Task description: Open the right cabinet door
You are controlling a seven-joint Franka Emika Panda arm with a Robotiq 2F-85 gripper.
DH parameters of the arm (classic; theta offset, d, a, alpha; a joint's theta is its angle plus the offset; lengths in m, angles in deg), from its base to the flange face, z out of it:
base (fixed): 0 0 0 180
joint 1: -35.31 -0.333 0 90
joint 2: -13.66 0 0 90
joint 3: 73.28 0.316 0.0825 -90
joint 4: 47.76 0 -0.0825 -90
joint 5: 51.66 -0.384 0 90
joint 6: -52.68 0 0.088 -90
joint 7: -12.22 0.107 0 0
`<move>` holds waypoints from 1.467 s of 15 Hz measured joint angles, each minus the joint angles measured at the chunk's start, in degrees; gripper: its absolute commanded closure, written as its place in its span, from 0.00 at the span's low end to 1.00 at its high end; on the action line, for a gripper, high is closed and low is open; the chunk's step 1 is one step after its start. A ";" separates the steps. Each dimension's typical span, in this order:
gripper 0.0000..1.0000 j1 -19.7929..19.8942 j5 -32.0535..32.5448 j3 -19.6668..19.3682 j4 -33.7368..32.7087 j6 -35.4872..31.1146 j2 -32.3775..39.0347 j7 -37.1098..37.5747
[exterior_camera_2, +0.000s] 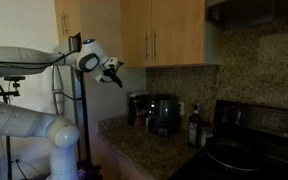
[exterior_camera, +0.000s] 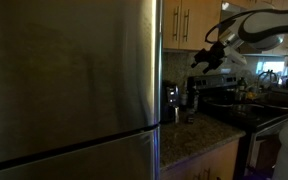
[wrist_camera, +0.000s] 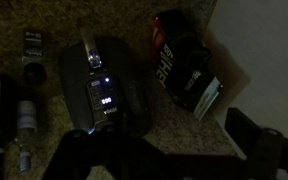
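Note:
The right cabinet door is a light tan wooden panel above the counter, shut, with a slim silver bar handle near its left edge. It also shows in an exterior view beside the fridge. Its twin door hangs to the left, also shut. My gripper hangs in the air below and left of the doors, touching nothing; it also shows in an exterior view. In the dark wrist view the gripper looks open and empty, its fingers wide apart, pointing down at the counter.
A large stainless-steel fridge fills the left. On the granite counter stand a black air fryer, jars and a bottle. A black stove is on the right. The wrist view shows the air fryer and a dark bag.

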 measured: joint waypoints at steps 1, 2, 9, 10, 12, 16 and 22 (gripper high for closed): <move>0.00 0.03 0.29 0.41 0.34 -0.21 -0.32 0.00; 0.00 0.28 1.29 1.34 0.85 -2.06 0.12 -0.01; 0.00 10.43 5.05 1.90 -7.65 -22.28 7.84 3.64; 0.00 12.02 5.41 1.84 -9.70 -23.68 8.34 4.63; 0.00 13.82 5.60 2.05 -12.01 -24.67 9.10 5.57; 0.00 14.19 6.84 2.31 -11.92 -27.99 9.68 5.77; 0.00 17.99 7.79 3.04 -13.84 -56.90 19.75 5.81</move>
